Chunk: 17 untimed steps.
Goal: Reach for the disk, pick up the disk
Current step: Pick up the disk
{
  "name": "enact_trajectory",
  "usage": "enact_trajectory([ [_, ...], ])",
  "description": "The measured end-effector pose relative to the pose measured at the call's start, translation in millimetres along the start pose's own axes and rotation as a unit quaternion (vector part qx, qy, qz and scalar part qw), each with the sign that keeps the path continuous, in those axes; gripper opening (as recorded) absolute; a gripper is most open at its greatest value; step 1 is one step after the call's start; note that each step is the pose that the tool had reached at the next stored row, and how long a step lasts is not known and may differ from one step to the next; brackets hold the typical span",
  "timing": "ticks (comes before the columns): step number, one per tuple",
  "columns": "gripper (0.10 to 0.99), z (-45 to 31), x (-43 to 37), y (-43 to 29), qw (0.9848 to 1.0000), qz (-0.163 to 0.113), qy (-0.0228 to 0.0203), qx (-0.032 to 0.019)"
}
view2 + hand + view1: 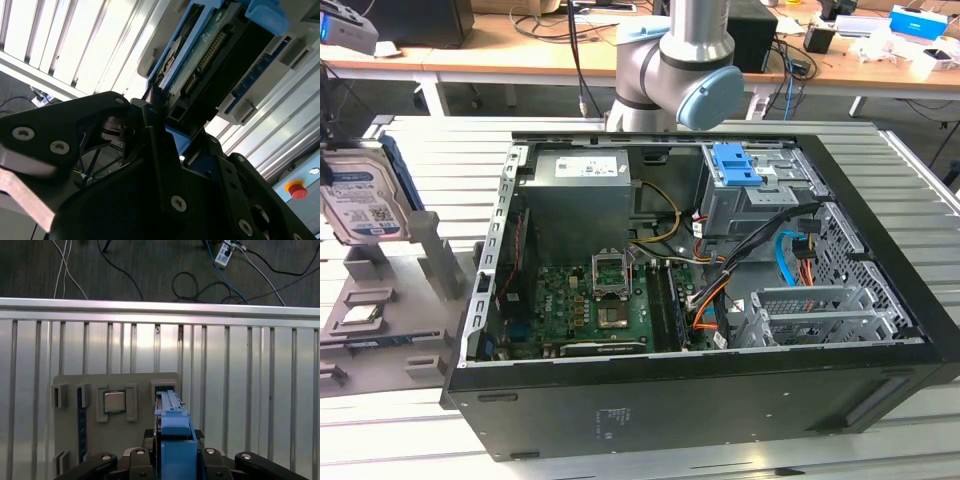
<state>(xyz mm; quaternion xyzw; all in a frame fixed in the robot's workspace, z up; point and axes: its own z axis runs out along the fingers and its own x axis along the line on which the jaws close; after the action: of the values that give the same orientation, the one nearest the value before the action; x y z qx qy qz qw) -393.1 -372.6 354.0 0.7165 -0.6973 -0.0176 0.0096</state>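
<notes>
Hand (176, 456) at upright disk (365, 195) over grey tray (120, 432), beside open computer case (720, 400).

You are working in an electronics lab or workshop: an opened computer tower (700, 400) sits on a slatted metal bench (390, 455), cluttered wooden desks (520, 58) stand behind, and cables (192, 282) trail across the dark floor.

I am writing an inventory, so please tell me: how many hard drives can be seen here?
1. The disk is held upright by the gripper above the gray holder at the exterior view's left, outside the computer case. Others may be hidden in the case's drive cage.
</notes>
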Motion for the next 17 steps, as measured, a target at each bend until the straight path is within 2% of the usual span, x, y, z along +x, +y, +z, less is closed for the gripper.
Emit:
enact_trajectory([
  [9, 0.369, -12.4, -0.1, -0.1, 1.0, 0.0, 0.0, 0.0],
  [11, 0.369, -20.0, -0.2, -0.1, 1.0, 0.0, 0.0, 0.0],
  [17, 0.369, -28.9, -0.3, -0.2, 1.0, 0.0, 0.0, 0.0001],
])
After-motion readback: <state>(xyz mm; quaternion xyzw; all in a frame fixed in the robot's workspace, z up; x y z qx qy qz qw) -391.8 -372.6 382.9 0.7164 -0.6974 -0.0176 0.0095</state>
